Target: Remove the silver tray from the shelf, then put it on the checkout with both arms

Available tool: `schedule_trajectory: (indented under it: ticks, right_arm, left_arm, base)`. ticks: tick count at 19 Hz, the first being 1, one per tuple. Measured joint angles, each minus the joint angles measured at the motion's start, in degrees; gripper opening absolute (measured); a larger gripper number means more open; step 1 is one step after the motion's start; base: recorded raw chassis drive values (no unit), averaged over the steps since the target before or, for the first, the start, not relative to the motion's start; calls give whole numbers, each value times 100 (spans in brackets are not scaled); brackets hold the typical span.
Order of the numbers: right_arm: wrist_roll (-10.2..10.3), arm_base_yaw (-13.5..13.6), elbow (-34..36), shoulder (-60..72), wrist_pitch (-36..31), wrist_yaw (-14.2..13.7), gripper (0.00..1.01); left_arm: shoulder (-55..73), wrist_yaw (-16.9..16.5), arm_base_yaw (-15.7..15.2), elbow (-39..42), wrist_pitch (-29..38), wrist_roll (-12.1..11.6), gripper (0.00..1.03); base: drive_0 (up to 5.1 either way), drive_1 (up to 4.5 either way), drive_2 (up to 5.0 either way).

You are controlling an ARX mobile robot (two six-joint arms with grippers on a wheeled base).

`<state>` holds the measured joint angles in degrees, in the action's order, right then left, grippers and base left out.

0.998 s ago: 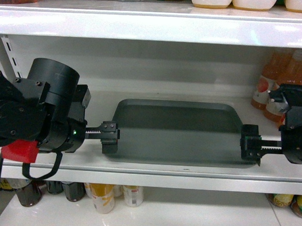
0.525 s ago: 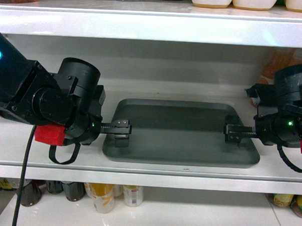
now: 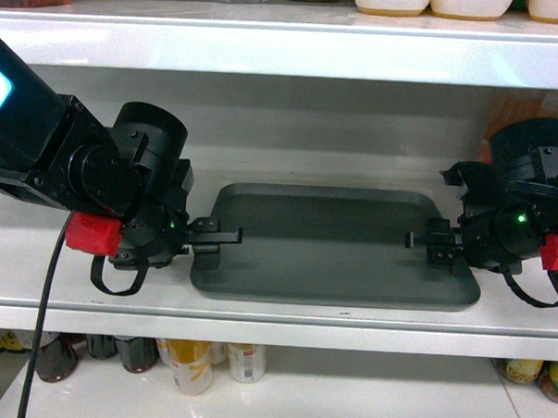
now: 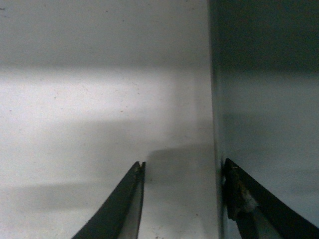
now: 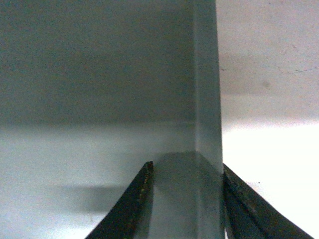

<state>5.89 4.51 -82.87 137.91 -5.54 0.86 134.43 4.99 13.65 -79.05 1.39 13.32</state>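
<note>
Grey-green silver tray point(image 3: 338, 246) sits flat on the shelf point(image 3: 275, 306), grasp step underway: left hand point(image 4: 182, 199) half closed astride its left rim, right hand point(image 5: 185, 199) narrow around its right rim, grip unconfirmed; next, close both, then lift level together.
</note>
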Motion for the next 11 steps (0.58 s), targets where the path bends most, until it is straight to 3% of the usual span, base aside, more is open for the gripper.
schedule_trajectory:
  ticks: [3,5,9,11]
  right_arm:
    - [-2,-42,22,0,0,-44,15]
    - [11,-52,85,-2,-72,20,4]
    - [122,-72,389,-144,-260,83,4]
    - [240,-46,940,-422,-614,136,4]
  left_arm:
    - [15,-118,20,4,22,133,22]
    - [13,-120,66,107,114,256,5]
    - [-105,-212,68,402,420,553,3]
    - [-428,-127,131,957,780,734,3]
  base:
    - [0,0,0]
    - [0,0,0]
    - [0,0,0]
    - [0,0,0]
